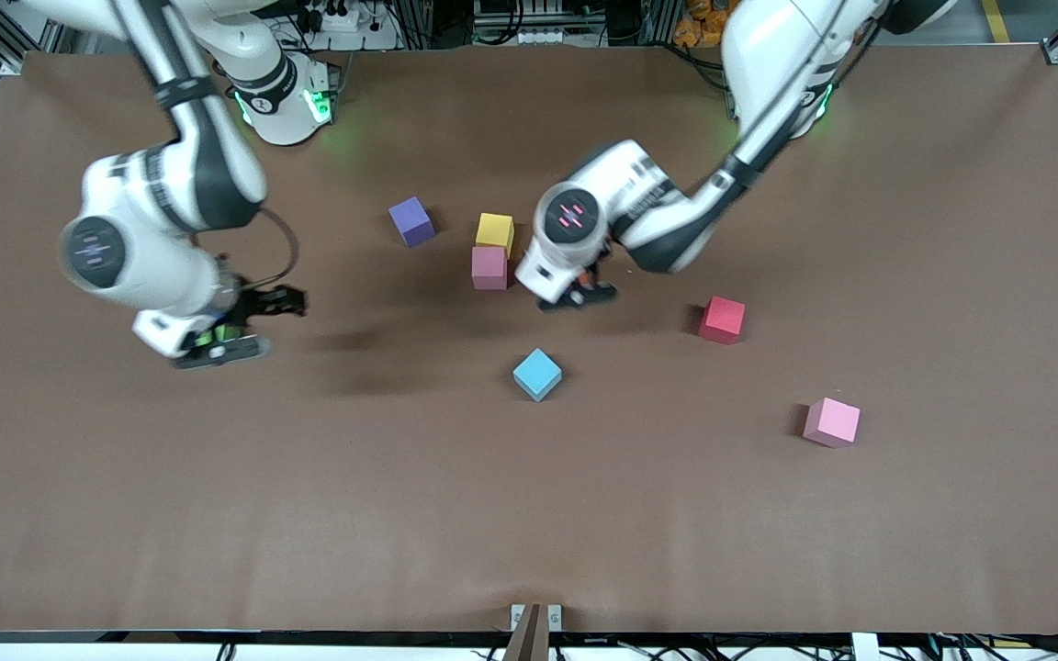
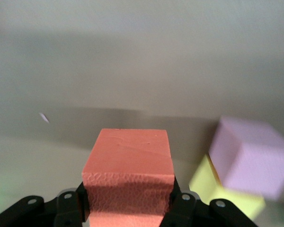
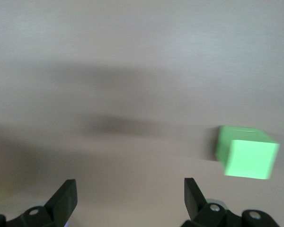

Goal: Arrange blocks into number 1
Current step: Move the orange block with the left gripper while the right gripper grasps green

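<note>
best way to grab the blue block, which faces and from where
From straight above, I'd say. The blue block sits flat but turned diamond-wise to the table edges, with bare table all round. Rotate the wrist so the fingers close on two opposite side faces, not the corners.

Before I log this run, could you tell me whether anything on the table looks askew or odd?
Nothing looks damaged. The purple block and blue block sit turned at an angle, unlike the squared-up yellow block and pink block. The left gripper holds an orange block; the right gripper is open.
</note>
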Controlling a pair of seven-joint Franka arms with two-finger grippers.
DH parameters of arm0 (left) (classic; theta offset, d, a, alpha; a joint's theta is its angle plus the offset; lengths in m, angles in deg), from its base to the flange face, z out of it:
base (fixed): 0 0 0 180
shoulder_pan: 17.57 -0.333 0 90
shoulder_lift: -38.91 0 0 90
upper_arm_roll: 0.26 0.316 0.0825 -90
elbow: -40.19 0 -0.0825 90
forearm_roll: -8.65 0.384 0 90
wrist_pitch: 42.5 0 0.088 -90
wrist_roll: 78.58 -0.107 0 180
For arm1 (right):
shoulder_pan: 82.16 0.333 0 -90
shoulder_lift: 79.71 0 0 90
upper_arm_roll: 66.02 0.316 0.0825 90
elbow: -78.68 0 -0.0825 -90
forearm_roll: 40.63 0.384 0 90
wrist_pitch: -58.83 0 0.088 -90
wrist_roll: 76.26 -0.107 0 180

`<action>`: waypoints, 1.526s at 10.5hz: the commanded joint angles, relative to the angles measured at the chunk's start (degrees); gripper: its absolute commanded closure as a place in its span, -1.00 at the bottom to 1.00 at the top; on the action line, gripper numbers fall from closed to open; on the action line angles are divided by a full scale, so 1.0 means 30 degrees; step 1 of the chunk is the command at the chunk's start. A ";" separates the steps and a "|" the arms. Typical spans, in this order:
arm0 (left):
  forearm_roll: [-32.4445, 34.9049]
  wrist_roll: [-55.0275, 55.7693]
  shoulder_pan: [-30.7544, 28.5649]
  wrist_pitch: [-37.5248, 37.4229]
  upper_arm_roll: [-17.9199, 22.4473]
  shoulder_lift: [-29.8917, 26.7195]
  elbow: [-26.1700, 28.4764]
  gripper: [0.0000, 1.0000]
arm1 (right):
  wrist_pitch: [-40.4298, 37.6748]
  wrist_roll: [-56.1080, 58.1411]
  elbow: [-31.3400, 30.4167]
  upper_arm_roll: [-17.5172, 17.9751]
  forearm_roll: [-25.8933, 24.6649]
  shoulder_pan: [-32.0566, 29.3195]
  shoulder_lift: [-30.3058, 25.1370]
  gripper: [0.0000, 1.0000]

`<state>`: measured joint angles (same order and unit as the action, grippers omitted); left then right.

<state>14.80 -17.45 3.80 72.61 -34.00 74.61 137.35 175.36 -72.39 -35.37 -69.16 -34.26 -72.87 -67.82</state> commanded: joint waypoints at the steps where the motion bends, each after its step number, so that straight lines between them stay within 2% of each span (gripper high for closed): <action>1: 0.0145 0.0715 0.1567 -0.0255 -0.0470 -0.0212 0.0223 1.00 | 0.0150 0.0377 0.1240 0.0344 -0.1002 -0.2091 0.1217 -1.00; 3: 0.0145 0.0834 0.3151 -0.0197 -0.0470 0.0081 0.0135 1.00 | -0.0053 0.0348 0.2822 0.0344 -0.3255 -0.2712 0.2389 -1.00; 5: 0.0261 0.0834 0.4326 0.0154 -0.0441 0.0781 -0.0273 1.00 | -0.0084 0.0579 0.3644 0.0344 -0.3324 -0.3880 0.3413 -1.00; 6: 0.0320 0.0747 0.4708 0.0590 -0.0441 0.1047 -0.0334 1.00 | -0.0084 0.2032 0.4229 0.0344 -0.3324 -0.4495 0.4202 -1.00; 7: 0.0321 0.0659 0.4944 0.0856 -0.0441 0.1195 -0.0334 1.00 | 0.0148 0.3120 0.4351 0.0286 -0.3266 -0.4849 0.4877 -1.00; 9: 0.0437 0.0483 0.5092 0.1382 -0.0411 0.1691 -0.0334 1.00 | 0.0238 0.2985 0.4528 0.0315 -0.3003 -0.4795 0.5759 -1.00; 11: 0.0555 0.0336 0.5326 0.2290 -0.0236 0.2219 -0.0364 1.00 | 0.0123 0.3071 0.4412 0.0286 -0.1080 -0.4765 0.6172 -1.00; 12: 0.1135 0.0278 0.5443 0.2497 -0.0206 0.2250 -0.0364 1.00 | 0.0034 0.3101 0.4353 0.0286 -0.0720 -0.4765 0.6173 -1.00; 16: 0.1317 0.0277 0.5445 0.2616 0.0084 0.2748 -0.0742 1.00 | 0.0005 0.3771 0.4264 0.0256 -0.0951 -0.4385 0.6493 -1.00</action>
<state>17.40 -16.36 19.37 80.28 -34.87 81.70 137.16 176.22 -62.87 -23.60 -68.38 -37.34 -86.45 -49.35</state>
